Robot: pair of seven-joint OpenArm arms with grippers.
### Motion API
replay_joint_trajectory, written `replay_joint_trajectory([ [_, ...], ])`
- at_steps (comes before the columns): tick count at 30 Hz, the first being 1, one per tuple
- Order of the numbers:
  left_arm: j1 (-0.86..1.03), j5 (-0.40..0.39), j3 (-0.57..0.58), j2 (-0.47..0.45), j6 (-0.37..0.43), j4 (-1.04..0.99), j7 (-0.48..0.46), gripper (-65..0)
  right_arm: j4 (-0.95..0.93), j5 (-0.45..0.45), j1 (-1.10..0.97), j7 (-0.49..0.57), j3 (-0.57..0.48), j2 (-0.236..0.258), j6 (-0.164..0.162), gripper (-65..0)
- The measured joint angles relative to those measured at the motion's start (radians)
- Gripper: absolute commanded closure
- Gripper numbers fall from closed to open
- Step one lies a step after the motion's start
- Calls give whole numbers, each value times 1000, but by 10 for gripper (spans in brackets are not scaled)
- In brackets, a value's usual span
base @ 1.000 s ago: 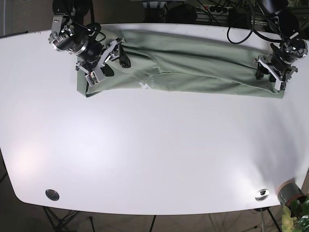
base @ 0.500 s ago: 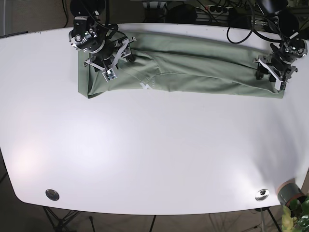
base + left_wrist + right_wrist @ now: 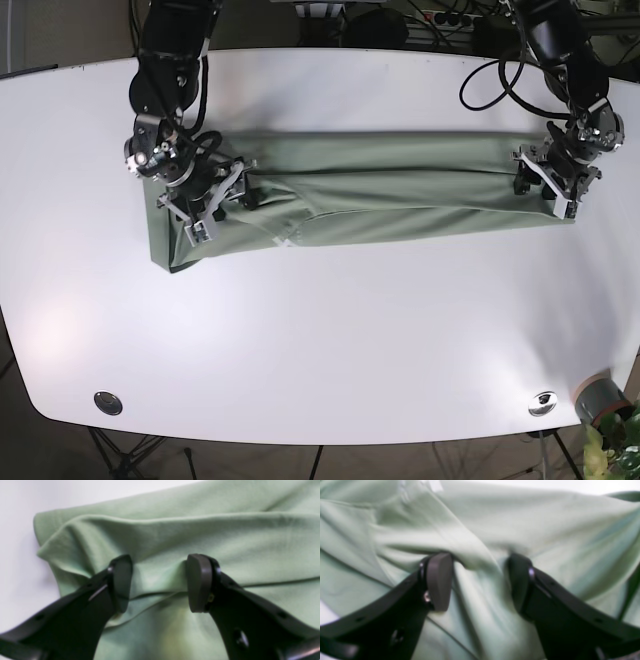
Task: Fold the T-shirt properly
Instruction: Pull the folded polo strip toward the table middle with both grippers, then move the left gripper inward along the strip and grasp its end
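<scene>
White table [image 3: 330, 330], two round metal fittings [image 3: 108, 403] [image 3: 543, 403] near its front corners, black cables [image 3: 490, 75] behind

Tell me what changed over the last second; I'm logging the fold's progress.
Both arms dragged the T-shirt away from the far edge toward the table centre. The right claw and left claw sit on opposite ends, jaws spread around cloth folds. The shirt stays a long folded band.

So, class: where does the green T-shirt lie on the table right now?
In the base view the T-shirt stretches as a long band across the table's far half, between the right gripper and the left gripper.
</scene>
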Motion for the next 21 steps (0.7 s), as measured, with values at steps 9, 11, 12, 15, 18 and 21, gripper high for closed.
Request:
replay_joint_trajectory([
  [9,-124,-11,23,-2,21,-147,-12,-325,-69,-11,77,-19,35,34,-3,-350],
  [11,-122,-26,20,-2,20,-146,-12,-328,-56,-12,76,-35,42,34,-3,-350],
  [12,-117,-35,20,-2,19,-135,-7,-338,-50,-12,76,-43,43,34,-3,-350],
  [15,-79,-79,21,-1,29,-60,64,-404,-23,-37,69,-54,46,34,-13,-350],
  [18,-43,-143,-20,-3,35,38,139,-461,-14,-42,50,-49,52,32,-23,-350],
  [21,-43,-144,-116,-7,40,73,190,-492,-10,-39,39,-37,55,27,-22,-350],
])
